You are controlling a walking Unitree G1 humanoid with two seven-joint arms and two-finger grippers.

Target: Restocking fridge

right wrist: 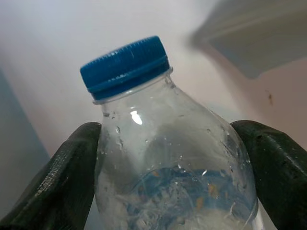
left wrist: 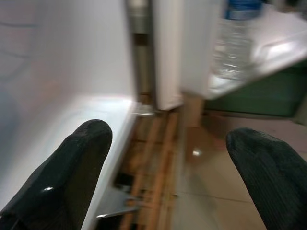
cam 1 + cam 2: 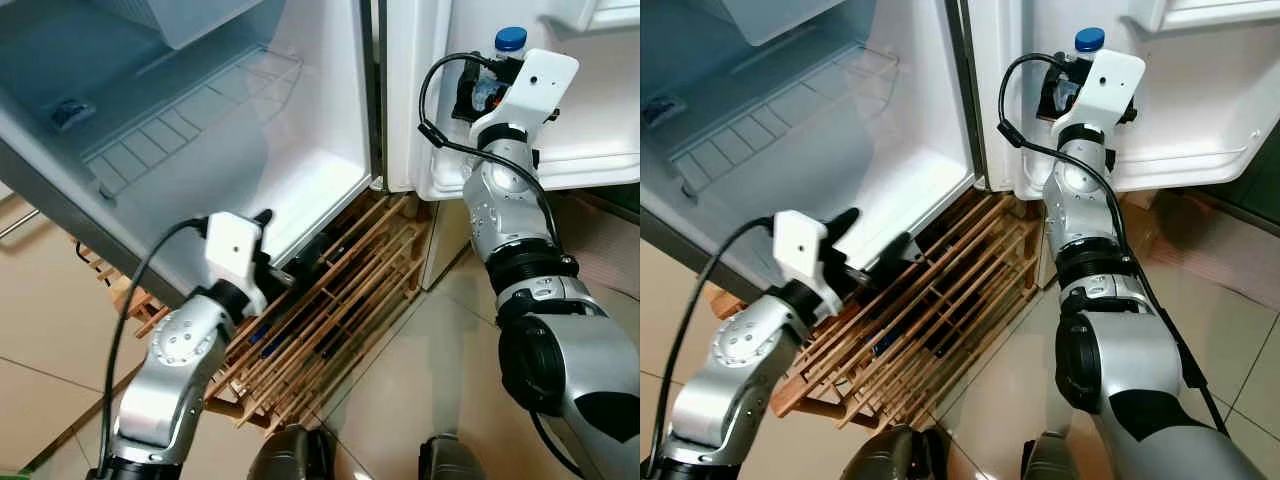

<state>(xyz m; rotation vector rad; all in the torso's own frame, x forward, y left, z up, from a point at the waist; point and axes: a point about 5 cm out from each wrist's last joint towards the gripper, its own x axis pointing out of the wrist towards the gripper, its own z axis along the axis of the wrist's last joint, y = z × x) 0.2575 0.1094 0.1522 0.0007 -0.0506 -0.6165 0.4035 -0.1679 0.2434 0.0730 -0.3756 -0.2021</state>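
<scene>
The fridge (image 3: 330, 120) stands open, its door (image 3: 600, 110) swung out to the robot's right. The right gripper (image 1: 172, 191) is raised to the door shelf (image 3: 590, 168) and is clamped on the bottle (image 1: 172, 177): in the right wrist view one black finger (image 1: 57, 177) presses each side of the clear body, just below the shoulder, with the blue cap (image 1: 125, 62) standing above and between them. The bottle is upright, its label partly seen through the plastic. In the head views the cap (image 3: 510, 38) shows just above the wrist housing, against the inner wall of the door, with the bottle's body mostly hidden behind the gripper; whether its base rests on the shelf cannot be told. The left gripper (image 3: 285, 250) is low, at the front bottom edge of the fridge cabinet, above a wooden rack (image 3: 330, 320) that lies on the tiled floor (image 3: 420, 370) beneath the fridge. Its fingers (image 2: 72, 167) are spread wide apart and hold nothing; between them the left wrist view shows the white cabinet edge, the rack and, further off and blurred, the bottle (image 2: 235, 43) at the door shelf. Inside the cabinet a wire shelf (image 3: 190, 120) spans the compartment, and a small dark object (image 3: 70, 112) lies toward its left; what it is cannot be told.
</scene>
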